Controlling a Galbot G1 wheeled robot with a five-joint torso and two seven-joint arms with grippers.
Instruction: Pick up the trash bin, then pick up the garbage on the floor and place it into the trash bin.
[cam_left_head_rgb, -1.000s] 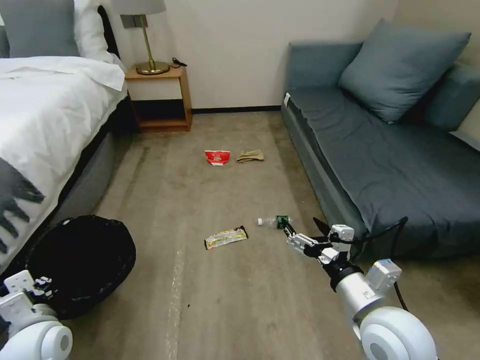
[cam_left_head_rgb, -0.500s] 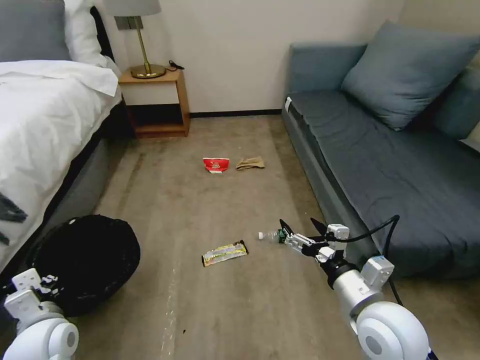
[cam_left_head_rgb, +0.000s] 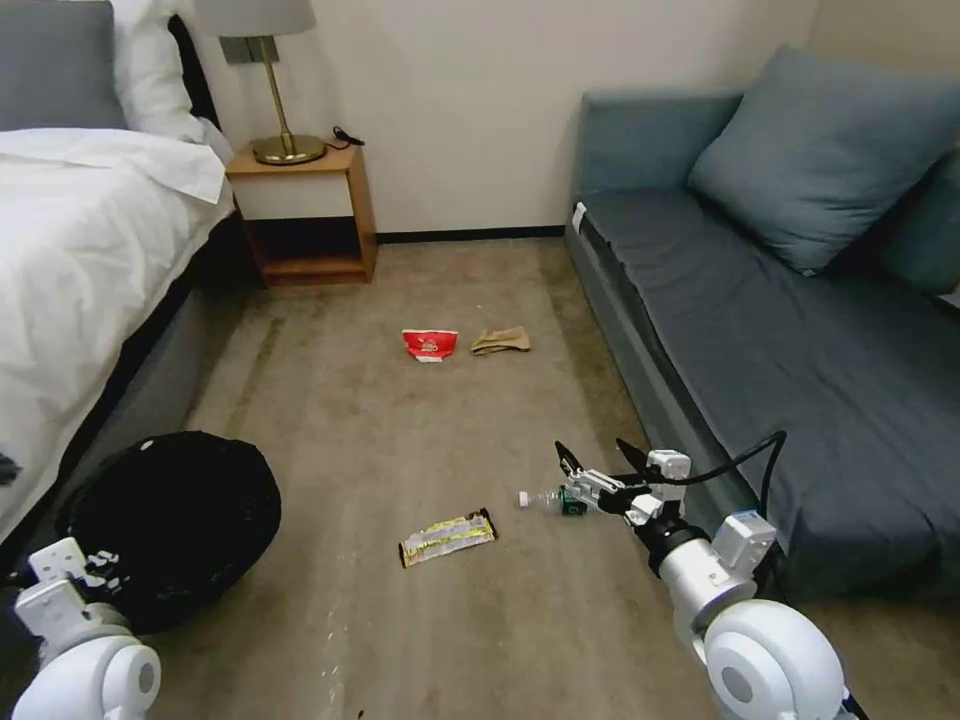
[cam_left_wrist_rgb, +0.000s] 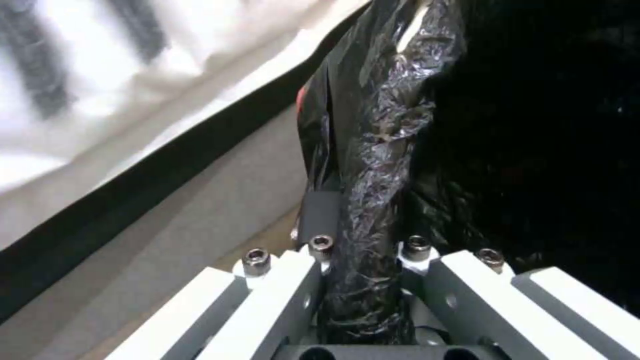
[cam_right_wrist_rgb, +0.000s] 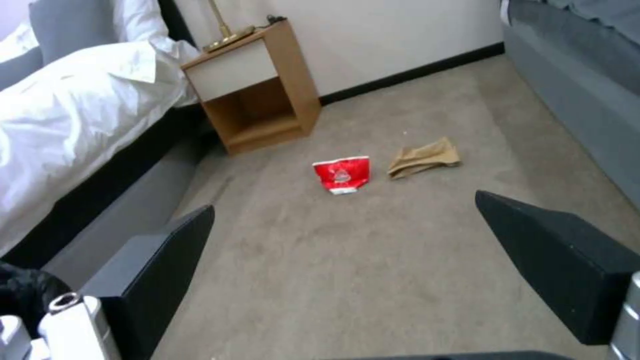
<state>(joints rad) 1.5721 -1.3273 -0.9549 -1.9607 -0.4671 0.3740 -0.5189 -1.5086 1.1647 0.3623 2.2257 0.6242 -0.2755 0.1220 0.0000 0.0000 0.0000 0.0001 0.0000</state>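
The bottle (cam_left_head_rgb: 548, 498) lies on the floor directly under the right pincer (cam_left_head_rgb: 590, 463), its long axis running left-right, cap to the left. The right pincer is spread wide above the green-label end. The bin (cam_left_head_rgb: 170, 520) is held at its bagged rim by the left pincer (cam_left_wrist_rgb: 363, 265), near left

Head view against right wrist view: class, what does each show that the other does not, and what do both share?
Head view alone: the bottle by the open right hand, the yellow-black wrapper, the trash bin held by the left hand.

Right wrist view alone: the right hand's two black fingers from behind, spread wide.

Both: the red-white packet, tan paper, nightstand and bed.
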